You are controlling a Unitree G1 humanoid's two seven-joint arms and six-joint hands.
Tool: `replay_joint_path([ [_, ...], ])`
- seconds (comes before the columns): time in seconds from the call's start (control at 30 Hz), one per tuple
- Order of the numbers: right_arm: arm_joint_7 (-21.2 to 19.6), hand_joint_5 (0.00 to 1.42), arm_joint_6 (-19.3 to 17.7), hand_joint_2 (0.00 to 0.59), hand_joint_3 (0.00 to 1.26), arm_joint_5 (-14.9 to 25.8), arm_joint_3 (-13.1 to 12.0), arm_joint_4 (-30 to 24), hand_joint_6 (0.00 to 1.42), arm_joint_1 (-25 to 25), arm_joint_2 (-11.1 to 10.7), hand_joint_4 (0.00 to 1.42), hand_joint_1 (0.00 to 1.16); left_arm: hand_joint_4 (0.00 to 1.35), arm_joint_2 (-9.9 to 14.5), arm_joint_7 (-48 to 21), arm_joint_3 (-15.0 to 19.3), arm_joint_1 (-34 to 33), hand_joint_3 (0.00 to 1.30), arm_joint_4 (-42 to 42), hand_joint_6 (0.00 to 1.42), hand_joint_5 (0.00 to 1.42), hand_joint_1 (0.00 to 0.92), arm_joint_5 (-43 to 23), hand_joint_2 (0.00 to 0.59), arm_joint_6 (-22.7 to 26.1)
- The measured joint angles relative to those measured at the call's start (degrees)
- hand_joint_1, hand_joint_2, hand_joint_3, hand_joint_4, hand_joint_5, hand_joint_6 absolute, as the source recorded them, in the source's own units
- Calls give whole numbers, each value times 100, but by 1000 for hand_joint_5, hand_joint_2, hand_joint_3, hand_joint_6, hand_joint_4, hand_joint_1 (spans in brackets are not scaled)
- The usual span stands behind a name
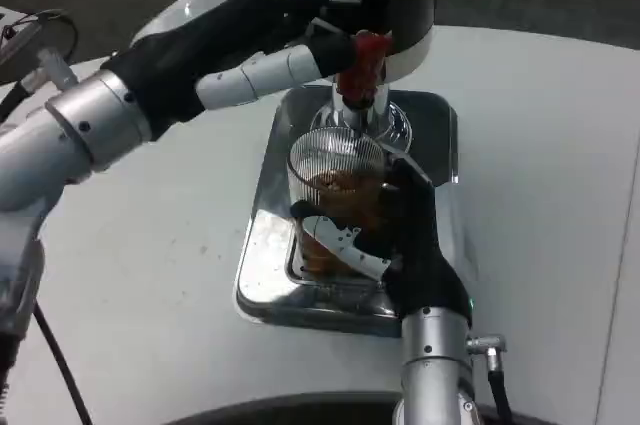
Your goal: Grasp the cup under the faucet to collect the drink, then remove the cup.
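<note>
The cup (335,180) looks like clear ribbed glass or plastic. Under it the drip tray (262,270) is mirror-polished metal, and the faucet (358,105) above is shiny chrome with a glossy red plastic lever (366,53). The bench (150,275) is matt white.

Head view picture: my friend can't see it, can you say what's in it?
The robot's right hand holds a ribbed clear cup of brown drink under a faucet, over a shiny metal tray. Its left hand draws away from the faucet's red lever.
</note>
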Motion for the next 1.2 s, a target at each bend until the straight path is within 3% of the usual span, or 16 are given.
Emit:
replay_joint_path([
  [0.37,-4,770,-23,228,613,13,-128,-451,619,371,39,722,795,241,-17,104,359,40,193,-10,298,406,0,-245,1,-2],
  [0.7,227,813,-24,228,653,15,-270,-879,677,713,68,777,796,265,-20,291,557,237,202,-41,320,421,0,-385,0,11],
  [1.2,601,851,-24,228,675,10,-440,-1673,706,1373,-153,792,796,302,-21,586,824,598,255,-174,387,456,0,-578,0,73],
])
